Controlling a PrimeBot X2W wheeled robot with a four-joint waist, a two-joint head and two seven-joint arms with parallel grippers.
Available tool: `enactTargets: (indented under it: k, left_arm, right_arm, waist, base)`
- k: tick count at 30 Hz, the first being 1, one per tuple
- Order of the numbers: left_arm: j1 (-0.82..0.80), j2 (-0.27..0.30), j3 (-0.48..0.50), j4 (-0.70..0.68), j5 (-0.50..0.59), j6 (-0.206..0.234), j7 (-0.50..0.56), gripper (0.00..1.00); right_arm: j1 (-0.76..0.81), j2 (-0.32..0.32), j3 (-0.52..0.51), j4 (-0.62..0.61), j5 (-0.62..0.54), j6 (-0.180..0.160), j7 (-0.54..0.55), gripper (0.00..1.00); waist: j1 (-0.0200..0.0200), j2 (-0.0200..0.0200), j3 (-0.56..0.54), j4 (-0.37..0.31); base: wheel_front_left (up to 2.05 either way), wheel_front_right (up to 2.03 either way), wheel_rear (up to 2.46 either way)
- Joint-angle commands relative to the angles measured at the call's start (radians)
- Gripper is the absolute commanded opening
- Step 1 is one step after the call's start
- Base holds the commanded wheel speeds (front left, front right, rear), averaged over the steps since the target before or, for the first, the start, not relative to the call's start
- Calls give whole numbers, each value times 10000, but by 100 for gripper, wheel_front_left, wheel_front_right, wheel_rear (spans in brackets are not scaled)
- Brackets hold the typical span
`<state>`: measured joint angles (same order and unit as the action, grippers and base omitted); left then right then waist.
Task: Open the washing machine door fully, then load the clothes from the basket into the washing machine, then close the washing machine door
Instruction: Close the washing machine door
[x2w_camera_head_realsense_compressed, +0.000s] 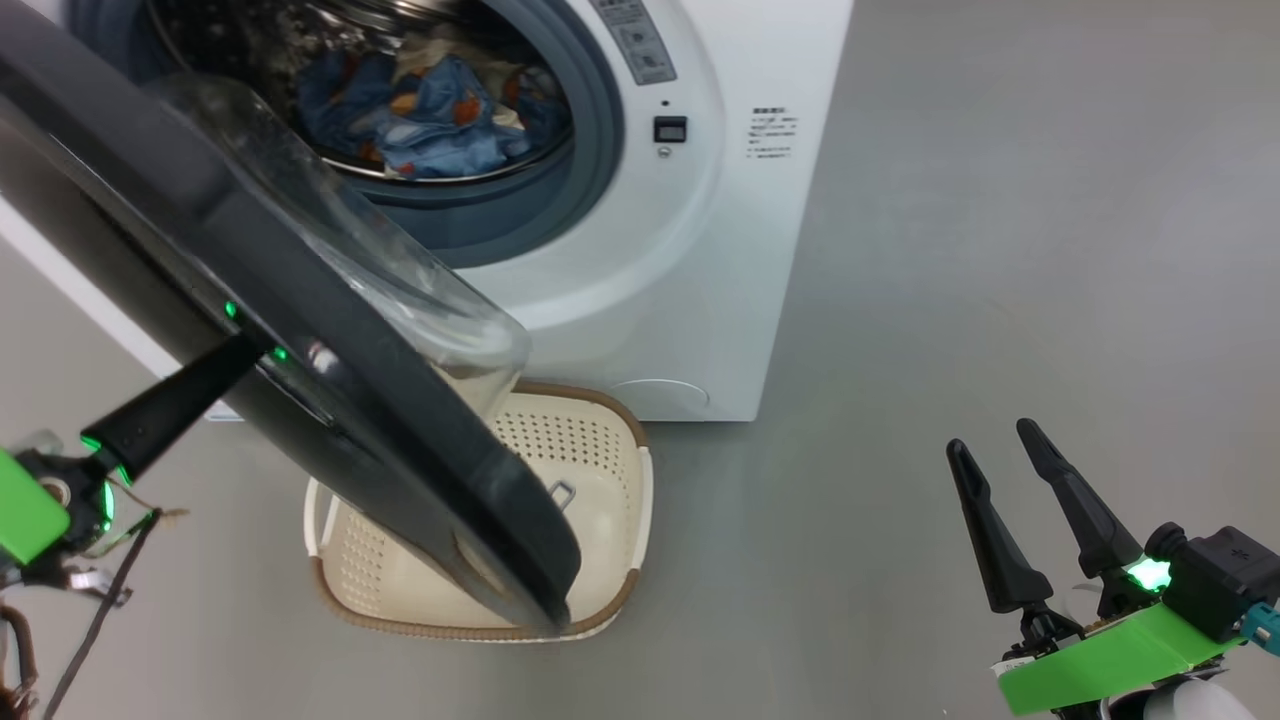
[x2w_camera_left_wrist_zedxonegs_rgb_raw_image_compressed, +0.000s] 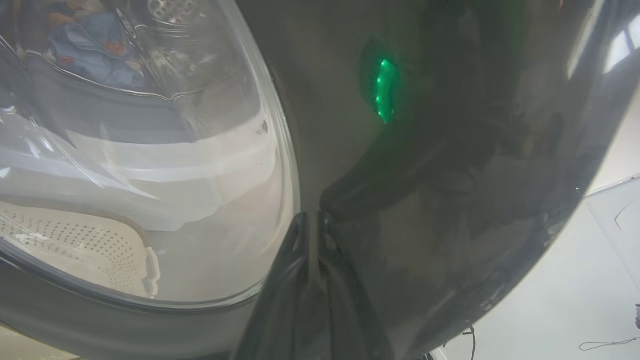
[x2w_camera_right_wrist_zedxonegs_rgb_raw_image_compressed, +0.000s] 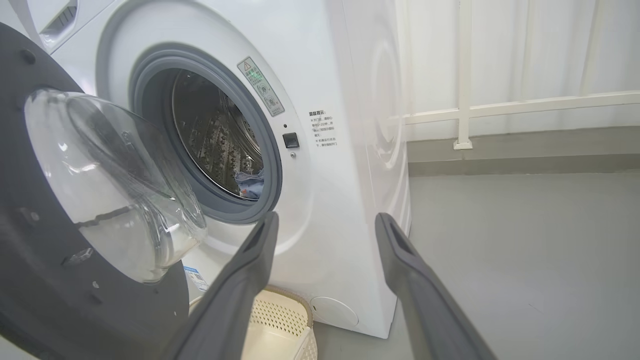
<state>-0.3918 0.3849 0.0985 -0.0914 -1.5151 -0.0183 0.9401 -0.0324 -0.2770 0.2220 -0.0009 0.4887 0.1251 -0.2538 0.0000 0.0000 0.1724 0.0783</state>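
The washing machine (x2w_camera_head_realsense_compressed: 690, 300) stands with its drum open, and the blue bear-print clothes (x2w_camera_head_realsense_compressed: 430, 110) lie inside it. The glossy black door (x2w_camera_head_realsense_compressed: 350, 400) is swung partway out, its glass bowl (x2w_camera_head_realsense_compressed: 400, 270) facing the drum. My left gripper (x2w_camera_head_realsense_compressed: 250, 350) is shut, its fingertips (x2w_camera_left_wrist_zedxonegs_rgb_raw_image_compressed: 300, 225) touching the door's outer face (x2w_camera_left_wrist_zedxonegs_rgb_raw_image_compressed: 450, 175). Below the door sits the cream basket (x2w_camera_head_realsense_compressed: 630, 450), with nothing visible inside. My right gripper (x2w_camera_head_realsense_compressed: 990, 435) hangs open over the floor at the lower right. In the right wrist view the right gripper (x2w_camera_right_wrist_zedxonegs_rgb_raw_image_compressed: 327, 216) points at the machine (x2w_camera_right_wrist_zedxonegs_rgb_raw_image_compressed: 340, 200), with the door (x2w_camera_right_wrist_zedxonegs_rgb_raw_image_compressed: 30, 260) at the left.
Bare grey floor (x2w_camera_head_realsense_compressed: 1000, 250) stretches to the right of the machine. A white railing (x2w_camera_right_wrist_zedxonegs_rgb_raw_image_compressed: 500, 107) and a low kerb run behind it in the right wrist view. Loose cables (x2w_camera_head_realsense_compressed: 110, 590) hang by my left wrist.
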Motion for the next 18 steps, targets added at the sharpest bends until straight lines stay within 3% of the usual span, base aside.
enactTargets:
  k: [1,18]
  left_arm:
    - [-561,312,336,-232,78,-131,-88,0]
    - [-1551,62,-42,547,698,-153,-573,0]
  right_arm:
    - [-281,-93,125,-275,-144,56,-80,100]
    - [-352,123,-22,-308,-184,56,-80,100]
  waist:
    - [0,0,93,-139]
    - [0,0,339,-707]
  base:
    - [0,0,0]
    - [0,0,0]
